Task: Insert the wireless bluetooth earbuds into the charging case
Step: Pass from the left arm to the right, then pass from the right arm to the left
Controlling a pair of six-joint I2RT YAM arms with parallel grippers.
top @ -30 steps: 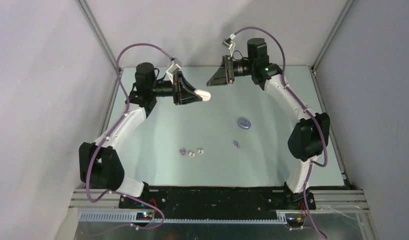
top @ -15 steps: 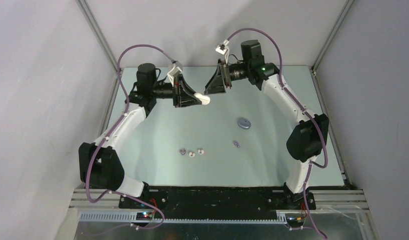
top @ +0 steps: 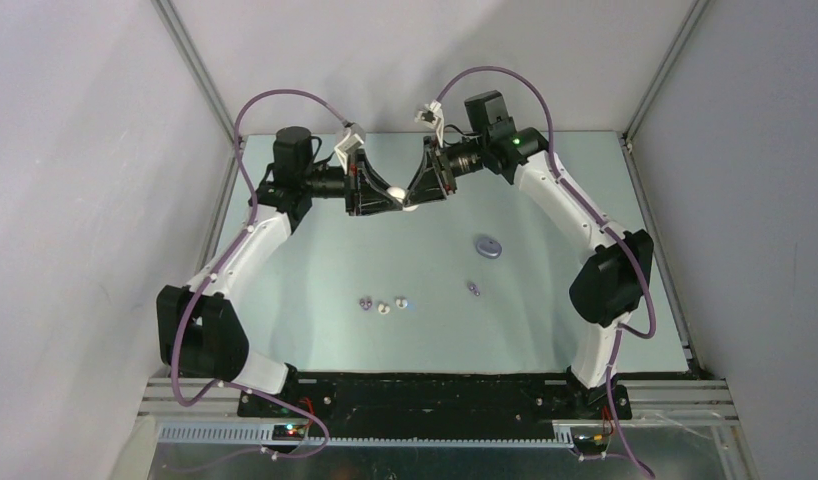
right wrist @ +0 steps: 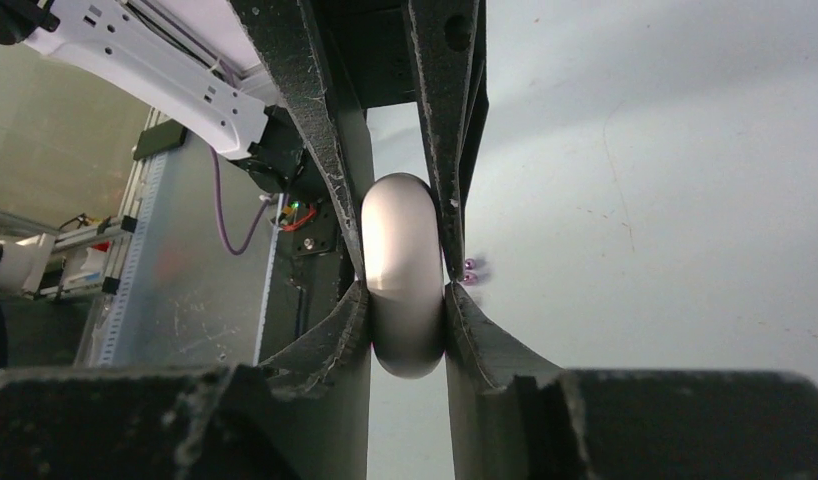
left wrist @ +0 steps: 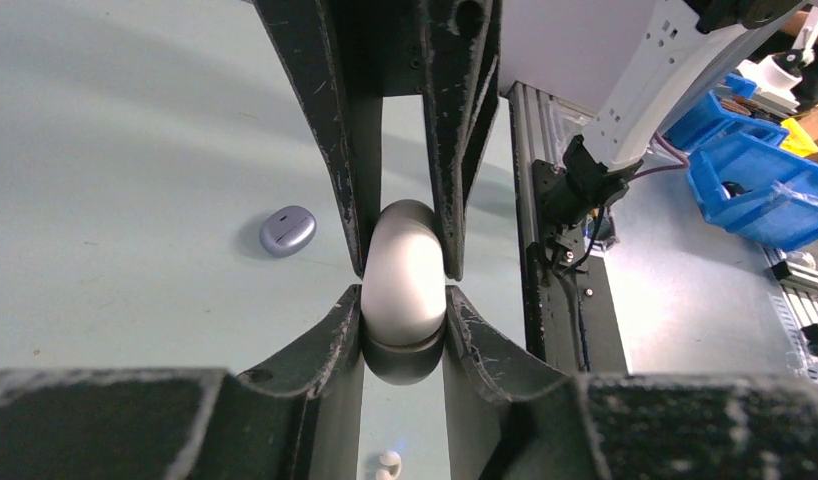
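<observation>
Two tools now pinch one white case [left wrist: 403, 265] between them, in the air above the far side of the desk [top: 315, 250]. Our left tool [top: 390, 198] is clamped tight across one end. Our right tool [top: 418, 195], well apart from it a second ago, has swung in and closed its narrow gap on the other end. We judge this to be a two-handed hold for prying the lid, which shows no opening yet. Nothing is loaded: the four earbuds [top: 383, 308] lie on the desk nearer us, one purple bud close to the purple case [top: 488, 246].
</observation>
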